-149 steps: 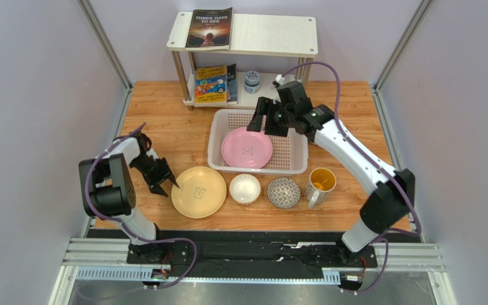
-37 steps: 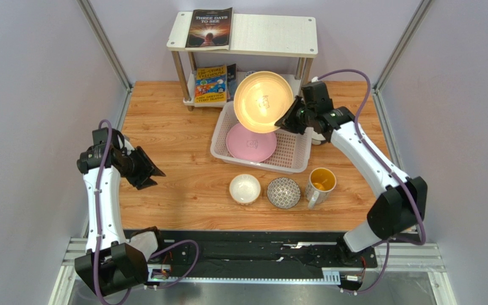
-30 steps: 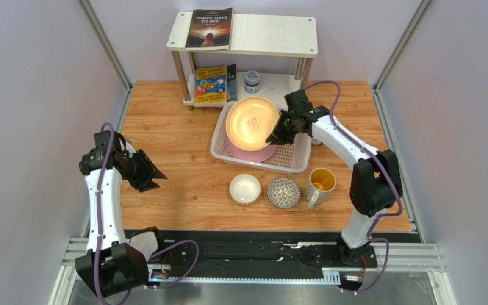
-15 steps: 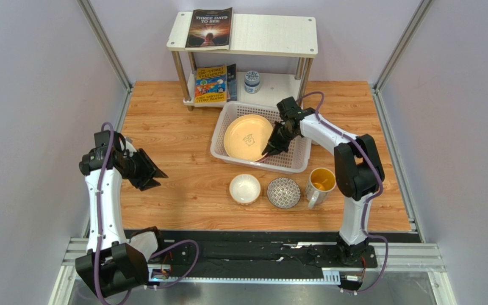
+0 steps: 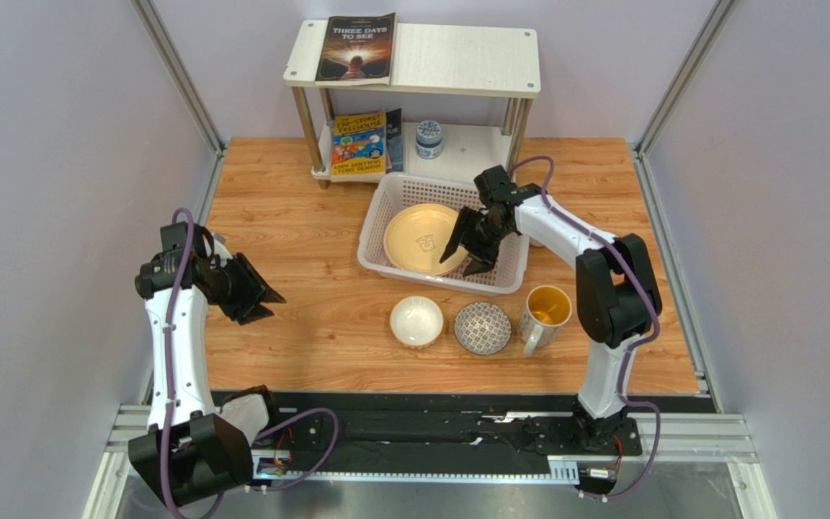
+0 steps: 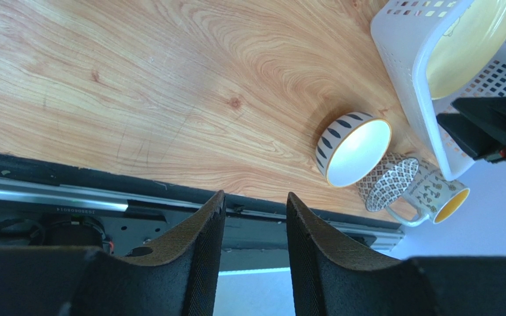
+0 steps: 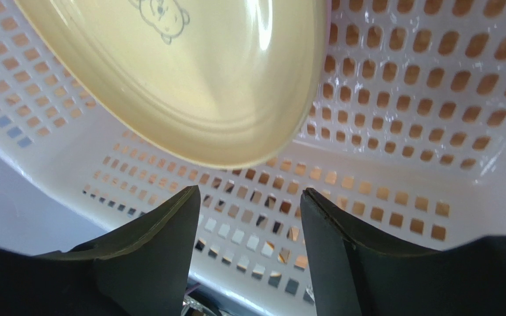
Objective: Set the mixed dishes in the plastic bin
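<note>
The wooden table [image 5: 300, 216] carries everything. The right gripper [image 5: 465, 254] is over its far middle part, and the left gripper [image 5: 268, 305] hangs over its left side. The white two-tier shelf [image 5: 441, 60] stands beyond the right gripper at the table's far edge, with books and a small blue-and-white jar [image 5: 428, 137] on it.

The plastic bin [image 5: 366, 243] sits directly under the right gripper, which reaches down inside its right half. The pale yellow plate [image 5: 419, 238] lies in the bin, face up and a little tilted, filling the left and middle of the bin. Its right edge is just beside the right gripper's fingertips. In the right wrist view that rim curves past just ahead of the two fingers, and only the bin's mesh wall shows through the gap between them. The fingers are spread wide apart and grip nothing. Whether a fingertip brushes the plate cannot be told.

Nearer the arm bases than the right gripper, three dishes stand in a row on the table just outside the bin's near wall. The yellow-lined mug [image 5: 544, 310] is to the gripper's right, the grey patterned bowl [image 5: 482, 328] is almost straight below it, and the small white bowl [image 5: 416, 321] is to its left.

The left gripper is well apart from all of them, with bare wood beneath it. Its fingers stand a little apart and hold nothing.
</note>
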Controlling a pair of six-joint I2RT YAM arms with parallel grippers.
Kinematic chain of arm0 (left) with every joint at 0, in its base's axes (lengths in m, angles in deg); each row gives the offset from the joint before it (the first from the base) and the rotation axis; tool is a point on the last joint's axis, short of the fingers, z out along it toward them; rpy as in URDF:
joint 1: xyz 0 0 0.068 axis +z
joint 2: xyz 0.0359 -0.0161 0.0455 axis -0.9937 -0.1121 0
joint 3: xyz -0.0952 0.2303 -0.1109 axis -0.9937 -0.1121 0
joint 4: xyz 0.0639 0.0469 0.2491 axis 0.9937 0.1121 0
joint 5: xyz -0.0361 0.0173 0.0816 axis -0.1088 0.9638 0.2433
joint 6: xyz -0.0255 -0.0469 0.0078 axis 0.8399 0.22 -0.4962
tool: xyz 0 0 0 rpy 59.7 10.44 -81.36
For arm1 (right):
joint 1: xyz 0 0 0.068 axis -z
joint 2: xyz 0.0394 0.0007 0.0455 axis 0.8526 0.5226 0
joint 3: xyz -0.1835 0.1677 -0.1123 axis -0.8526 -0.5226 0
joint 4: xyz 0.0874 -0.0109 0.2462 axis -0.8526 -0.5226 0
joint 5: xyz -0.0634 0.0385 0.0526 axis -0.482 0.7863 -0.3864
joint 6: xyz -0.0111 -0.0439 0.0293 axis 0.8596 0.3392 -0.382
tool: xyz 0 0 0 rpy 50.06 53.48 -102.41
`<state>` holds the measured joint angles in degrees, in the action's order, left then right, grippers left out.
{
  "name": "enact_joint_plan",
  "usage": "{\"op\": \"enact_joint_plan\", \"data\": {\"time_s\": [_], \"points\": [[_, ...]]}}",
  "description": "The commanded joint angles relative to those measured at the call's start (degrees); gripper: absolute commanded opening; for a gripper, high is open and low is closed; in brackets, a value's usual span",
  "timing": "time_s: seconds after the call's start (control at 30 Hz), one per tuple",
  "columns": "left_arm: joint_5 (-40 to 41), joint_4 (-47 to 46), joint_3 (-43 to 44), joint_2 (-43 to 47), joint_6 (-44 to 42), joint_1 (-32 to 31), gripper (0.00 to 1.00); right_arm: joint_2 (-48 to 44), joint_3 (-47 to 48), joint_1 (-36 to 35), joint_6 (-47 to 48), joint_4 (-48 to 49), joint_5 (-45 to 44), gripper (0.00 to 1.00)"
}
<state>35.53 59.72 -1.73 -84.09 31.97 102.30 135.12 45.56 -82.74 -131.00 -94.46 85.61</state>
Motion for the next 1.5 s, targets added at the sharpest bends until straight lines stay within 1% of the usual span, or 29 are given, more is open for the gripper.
{"op": "enact_joint_plan", "data": {"time_s": [0.0, 0.1, 0.13, 0.2, 0.23, 0.33, 0.37, 0.4, 0.43, 0.53, 0.63, 0.67, 0.7, 0.8, 0.9, 0.97, 1.0, 1.17, 1.33, 1.43, 1.47], "points": [[-0.99, -1.36, -0.47, 0.97, -0.41, 0.24, 0.45, -9.89, -2.28, -0.80, 2.80, -1.99, -0.03, 0.63], [-1.34, -2.32, -1.00, 0.80, -0.24, 0.15, 0.45, -10.53, -0.89, -2.63, 2.36, 0.02, -0.92, 0.63], [-1.34, -2.59, -1.43, 0.71, -0.24, 0.24, 0.45, -8.44, 2.25, -3.25, 2.27, 2.21, -0.74, 0.63], [-1.34, -2.42, -1.35, 0.36, -0.32, 0.24, 0.45, -4.13, 7.44, -4.49, 2.36, 1.88, -0.31, 0.62], [-1.52, -1.72, -0.83, 0.36, -0.50, 0.16, 0.45, 0.50, 13.73, -4.92, 2.53, 0.40, 0.22, 0.62], [-0.65, -0.48, 1.02, 0.36, -1.03, 0.07, 0.45, 9.82, 22.03, -6.59, 2.28, -2.59, 2.51, 0.61], [-0.29, 0.13, 1.29, 0.36, -1.12, 0.07, 0.45, 11.26, 25.27, -7.12, 2.10, -2.86, 3.12, 0.61], [-0.20, 0.22, 1.46, 0.27, -1.20, 0.07, 0.45, 12.40, 26.26, -7.91, 1.84, -2.87, 3.30, 0.61], [-0.20, 0.22, 1.29, 0.27, -1.20, 0.15, 0.45, 14.24, 26.71, -8.35, 1.31, -2.87, 3.39, 0.61], [-0.38, -0.30, 0.76, 0.53, -1.12, 0.15, 0.45, 15.05, 24.70, -9.76, 0.96, -1.99, 4.00, 0.61], [-0.47, -1.09, -0.03, 0.71, -1.12, 0.15, 0.46, 13.21, 18.73, -11.87, 1.39, 0.56, 3.92, 0.61], [-0.55, -1.36, -0.64, 0.80, -1.20, 0.15, 0.47, 11.38, 17.06, -12.92, 1.48, 1.00, 3.92, 0.61], [-0.29, -1.71, -1.17, 0.97, -1.20, -0.02, 0.48, 10.49, 12.87, -13.45, 1.48, 3.18, 4.01, 0.60], [-0.38, -3.11, -3.62, 2.29, -1.12, -0.37, 0.51, 6.36, 5.83, -15.12, -0.01, 7.13, 3.57, 0.61], [-1.52, -4.52, -5.39, 2.73, -0.85, -1.42, 0.53, 4.68, 3.16, -16.70, -0.80, 8.56, 4.09, 0.61], [-2.22, -5.05, -5.74, 2.20, -0.77, -2.92, 0.54, 4.50, 3.33, -17.67, -0.54, 7.86, 3.75, 0.61], [-2.14, -5.05, -5.74, 2.03, -0.50, -3.62, 0.61, 4.50, 3.68, -17.93, -0.28, 7.51, 3.31, 0.61], [-1.87, -5.93, -6.27, 2.73, 1.25, -8.10, 0.62, 6.08, 8.77, -17.85, 1.22, 4.35, 1.02, 0.61], [-2.93, -6.19, -7.76, 4.05, 2.05, -8.90, 0.62, 9.50, 15.45, -16.97, 1.83, 3.29, -0.21, 0.61], [-2.93, -5.84, -8.47, 4.75, 1.87, -8.99, 0.62, 12.67, 21.69, -15.83, 2.10, 1.45, -0.21, 0.61], [-2.67, -5.58, -8.47, 4.93, 1.78, -8.99, 0.62, 14.77, 25.36, -15.57, 2.18, 0.74, -0.13, 0.61]]}}
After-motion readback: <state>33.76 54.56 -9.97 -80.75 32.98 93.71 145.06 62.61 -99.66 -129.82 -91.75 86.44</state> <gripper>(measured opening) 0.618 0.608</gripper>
